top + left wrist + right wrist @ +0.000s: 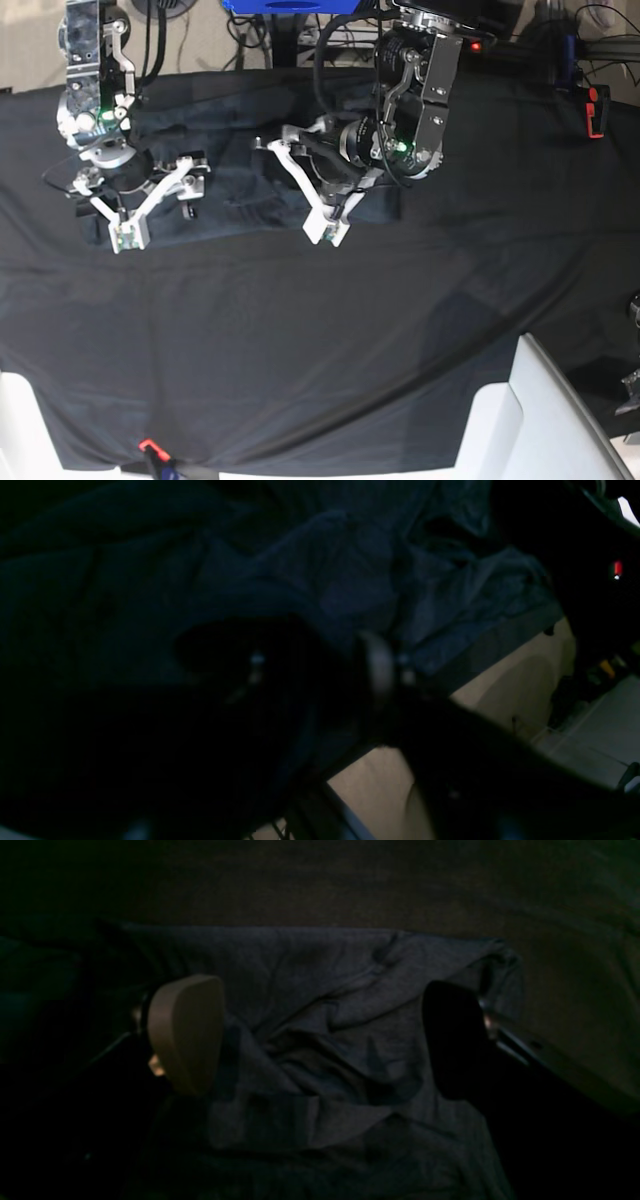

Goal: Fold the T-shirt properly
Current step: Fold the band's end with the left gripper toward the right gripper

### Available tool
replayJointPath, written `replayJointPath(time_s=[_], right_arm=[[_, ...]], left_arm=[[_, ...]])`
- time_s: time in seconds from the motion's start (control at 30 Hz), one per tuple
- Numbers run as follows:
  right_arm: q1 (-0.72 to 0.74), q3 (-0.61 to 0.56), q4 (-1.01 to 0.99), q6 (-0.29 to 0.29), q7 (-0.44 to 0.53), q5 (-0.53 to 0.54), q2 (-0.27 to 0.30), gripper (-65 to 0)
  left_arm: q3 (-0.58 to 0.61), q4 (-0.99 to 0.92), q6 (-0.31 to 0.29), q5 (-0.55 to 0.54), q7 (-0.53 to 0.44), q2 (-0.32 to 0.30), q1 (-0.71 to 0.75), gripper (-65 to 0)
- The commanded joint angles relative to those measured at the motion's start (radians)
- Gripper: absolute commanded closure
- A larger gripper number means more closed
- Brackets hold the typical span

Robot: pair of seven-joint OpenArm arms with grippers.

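The dark slate-grey T-shirt (230,195) lies crumpled across the far part of the table, between the two arms. In the left wrist view the T-shirt (325,570) is bunched in folds just beyond my left gripper (317,667), whose fingers are closed on a fold of the cloth. From the base view the left gripper (295,188) is closed on the shirt's right part. My right gripper (317,1037) is wide open, its tan pad (185,1032) and dark pad (450,1040) straddling wrinkled T-shirt (320,990) fabric below. It sits over the shirt's left end (158,200).
A black cloth (320,340) covers the whole table. White furniture (540,420) stands at the front right corner. A red clamp (597,110) holds the right edge and an orange one (150,447) the front edge. The table's edge and beige floor (515,690) show beside the left gripper.
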Motion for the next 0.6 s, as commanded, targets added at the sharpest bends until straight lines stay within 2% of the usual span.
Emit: replayJointPath(time_s=[0.0, 0.2, 0.37, 0.47, 0.5, 0.53, 0.57], right_arm=[[0.006, 0.001, 0.020, 0.001, 0.023, -0.001, 0.003, -57.8], [0.006, 0.001, 0.020, 0.001, 0.023, -0.001, 0.002, -57.9], [0.006, 0.001, 0.020, 0.001, 0.023, -0.001, 0.002, -57.9], [0.006, 0.004, 0.020, 0.001, 0.023, -0.001, 0.002, -57.9], [0.006, 0.004, 0.018, 0.001, 0.023, -0.001, 0.002, -57.9], [0.006, 0.005, 0.018, 0.001, 0.023, -0.001, 0.002, -57.9], [0.006, 0.005, 0.018, 0.001, 0.023, -0.001, 0.003, -57.9]], left_arm=[[0.017, 0.013, -0.009, -0.020, -0.013, 0.008, -0.030, -29.0], [0.158, -0.040, -0.009, -0.020, -0.013, 0.014, -0.103, -29.1], [0.255, -0.115, -0.009, -0.022, -0.013, 0.046, -0.175, -29.1], [0.235, -0.076, -0.006, -0.022, -0.013, 0.050, -0.191, -28.0], [0.212, -0.046, -0.006, -0.019, -0.013, 0.047, -0.188, -25.2], [0.177, -0.006, -0.004, -0.014, -0.011, 0.044, -0.182, -19.4], [0.134, 0.037, -0.003, -0.014, -0.008, 0.038, -0.172, -10.7]])
